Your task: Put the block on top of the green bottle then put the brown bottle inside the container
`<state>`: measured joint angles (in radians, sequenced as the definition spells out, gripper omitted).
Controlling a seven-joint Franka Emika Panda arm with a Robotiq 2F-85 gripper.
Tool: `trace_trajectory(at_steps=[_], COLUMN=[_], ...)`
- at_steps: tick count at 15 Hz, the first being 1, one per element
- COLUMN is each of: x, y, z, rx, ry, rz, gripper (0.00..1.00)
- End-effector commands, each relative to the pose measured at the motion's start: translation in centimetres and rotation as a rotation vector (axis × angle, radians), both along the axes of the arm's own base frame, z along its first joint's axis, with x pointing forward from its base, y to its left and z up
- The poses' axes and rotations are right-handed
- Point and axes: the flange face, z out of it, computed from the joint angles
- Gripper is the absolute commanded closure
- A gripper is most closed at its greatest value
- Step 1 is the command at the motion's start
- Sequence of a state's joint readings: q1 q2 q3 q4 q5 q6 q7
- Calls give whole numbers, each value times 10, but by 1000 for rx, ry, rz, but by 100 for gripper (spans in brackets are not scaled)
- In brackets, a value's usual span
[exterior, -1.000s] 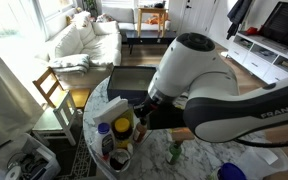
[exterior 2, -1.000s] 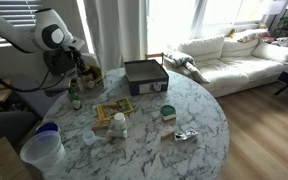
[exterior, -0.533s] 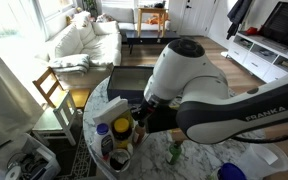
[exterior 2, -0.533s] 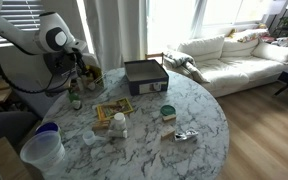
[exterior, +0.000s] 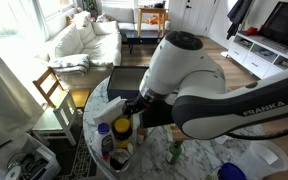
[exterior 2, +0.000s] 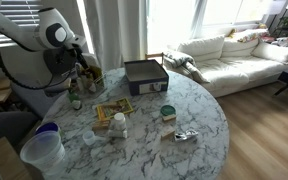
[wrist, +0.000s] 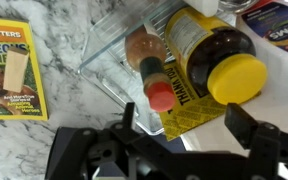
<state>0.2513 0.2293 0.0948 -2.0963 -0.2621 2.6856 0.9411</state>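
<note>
In the wrist view my gripper (wrist: 189,120) is open, one finger on each side, just above a clear plastic container (wrist: 104,62). The small brown bottle (wrist: 152,78), with a reddish cap, sits inside the container, free of the fingers. Beside it is a big dark jar with a yellow lid (wrist: 216,58). In an exterior view the gripper (exterior 2: 83,64) hangs over the table's far left edge. The slim green bottle (exterior 2: 75,99) stands just in front, with a small pale piece on top that looks like the block, too small to be sure.
A yellow-framed magazine (exterior 2: 112,112), a white bottle (exterior 2: 118,124), a green tin (exterior 2: 168,112), a black box (exterior 2: 144,73) and a crumpled silver item (exterior 2: 184,135) lie on the round marble table (exterior 2: 204,120). A blue-rimmed plastic cup (exterior 2: 42,148) stands off its near left.
In both exterior views the arm has shifted slightly over the container. The bottles and other table items stay where they were.
</note>
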Motion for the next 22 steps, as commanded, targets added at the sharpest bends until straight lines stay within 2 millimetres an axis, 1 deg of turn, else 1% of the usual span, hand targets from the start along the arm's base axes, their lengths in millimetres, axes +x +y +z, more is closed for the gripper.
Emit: trace_trajectory(at_steps=[1,3,4,6,8,9,10,13,14,15,16,17,20,22], x=[4,1,-3,-10,-19,-29,-37,-59,-67,-73,-78,-83,-95,-102], y=[-16,-29,-36,-47,-55,-42,-42,-34,-37,-49,-67,-79,-118,-139], z=[25,44,52,70,89,94,103,128,134,139,143,147,157,161], rx=[-13,-47,-42,-35,-6,27,50,111,124,128,123,107,74,70], ry=[-17,-23,-6,3,-10,-17,-20,-2,20,45,68,88,127,135], rz=[-33,-79,-83,-53,42,97,138,285,337,379,417,438,472,476], gripper=[0,0,0,1,0,0,0,0,0,0,0,0,0,0])
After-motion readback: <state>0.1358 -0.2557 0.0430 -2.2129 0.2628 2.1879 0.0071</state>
